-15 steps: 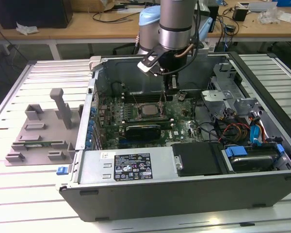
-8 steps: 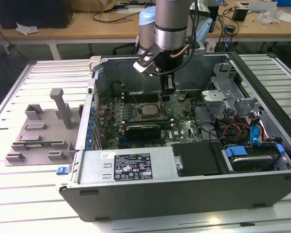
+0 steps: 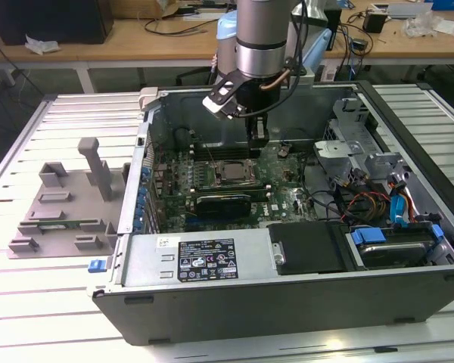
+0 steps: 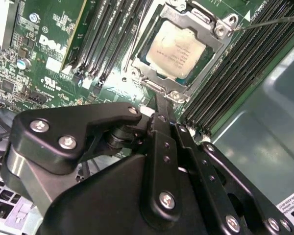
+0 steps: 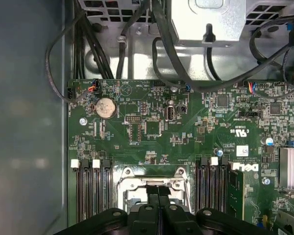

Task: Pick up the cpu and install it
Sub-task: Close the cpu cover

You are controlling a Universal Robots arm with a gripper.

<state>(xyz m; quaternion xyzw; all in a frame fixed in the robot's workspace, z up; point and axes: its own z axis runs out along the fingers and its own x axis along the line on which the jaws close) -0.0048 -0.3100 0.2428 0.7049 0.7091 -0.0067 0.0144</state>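
Sitting nearest in the exterior view, an open computer case lies on its side on a slatted metal tabletop. A grey plastic tray rests just beside the case, on the exterior view's left. Inside the near wall are a grey power box with a label and, next to it, a black flat cover. Further in, the green circuit board covers the floor of the case.

The cpu lies flat in its socket near the middle of the board. In the second wrist view its silver top is ringed by a metal frame, with rows of black memory slots on either side.

The hand hangs over the board close to the socket. Its two fingers are pressed together with nothing between them, as both wrist views show. The tips are at the frame's edge, and I cannot tell whether they touch it.

A coin battery sits on the board beyond the socket. At the back, the arm rises in front of a wooden tabletop.
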